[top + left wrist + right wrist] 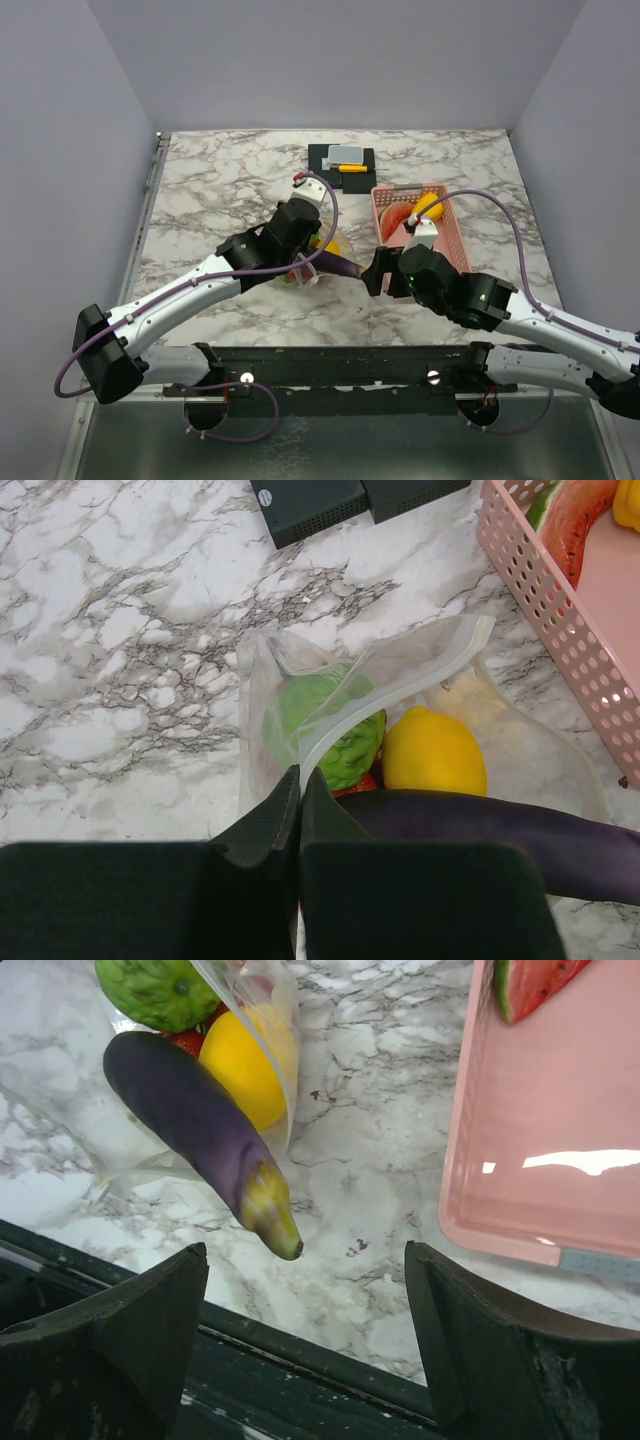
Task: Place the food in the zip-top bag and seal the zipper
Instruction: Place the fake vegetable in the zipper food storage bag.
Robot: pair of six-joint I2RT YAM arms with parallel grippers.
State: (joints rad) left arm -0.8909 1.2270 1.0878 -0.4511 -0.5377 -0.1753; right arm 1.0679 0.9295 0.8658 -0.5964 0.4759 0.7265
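Note:
The clear zip-top bag lies on the marble with its mouth held up. My left gripper is shut on the bag's zipper rim. Inside the bag sit a green vegetable, a yellow lemon and something red. A purple eggplant lies half in the bag, its yellow-green stem end sticking out toward my right gripper. That gripper is open, and its fingers touch nothing. From above, the eggplant spans the gap between both grippers.
A pink perforated basket stands right of the bag, with a watermelon slice and a yellow piece in it. A yellow-and-grey item on a black base sits at the back. The dark front rail runs along the front edge of the table.

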